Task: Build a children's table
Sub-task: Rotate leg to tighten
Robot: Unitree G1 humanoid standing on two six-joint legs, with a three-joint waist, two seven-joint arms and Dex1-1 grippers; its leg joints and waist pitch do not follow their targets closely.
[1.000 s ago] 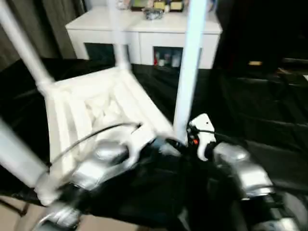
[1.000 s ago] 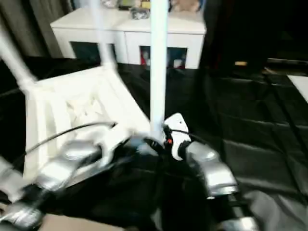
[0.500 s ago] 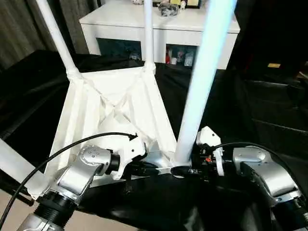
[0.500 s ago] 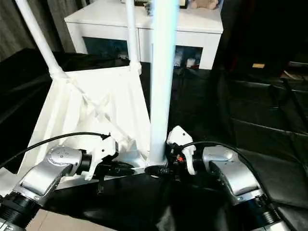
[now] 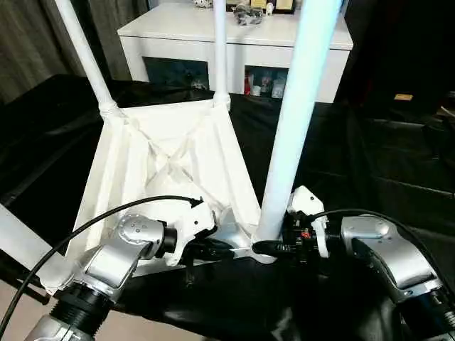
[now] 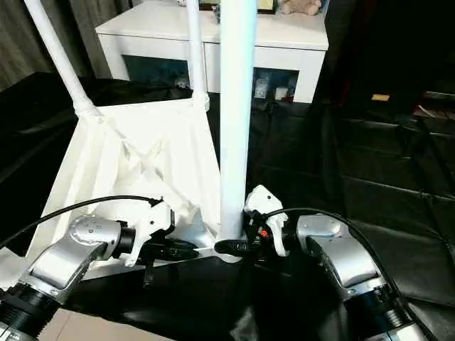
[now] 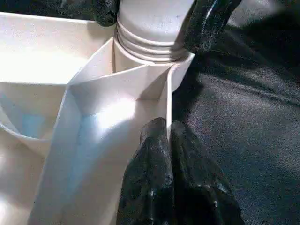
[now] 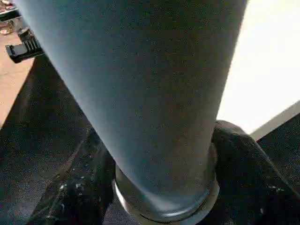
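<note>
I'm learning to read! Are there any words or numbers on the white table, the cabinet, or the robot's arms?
None can be read.
The children's table: plain white, no text.
The white cabinet: things on top and behind its glass are too small to read.
The right tool: a small red spot close by, no letters.

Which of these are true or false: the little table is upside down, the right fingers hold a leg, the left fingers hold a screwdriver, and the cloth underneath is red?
1. The children's table lies upside down, legs pointing up. True.
2. The right gripper has its fingers around the base of the near leg. True.
3. The left gripper holds a screwdriver. False: its fingers pinch a thin rib of the table's underside by that leg's socket.
4. The cloth under the table is red. False: it is black.
</note>
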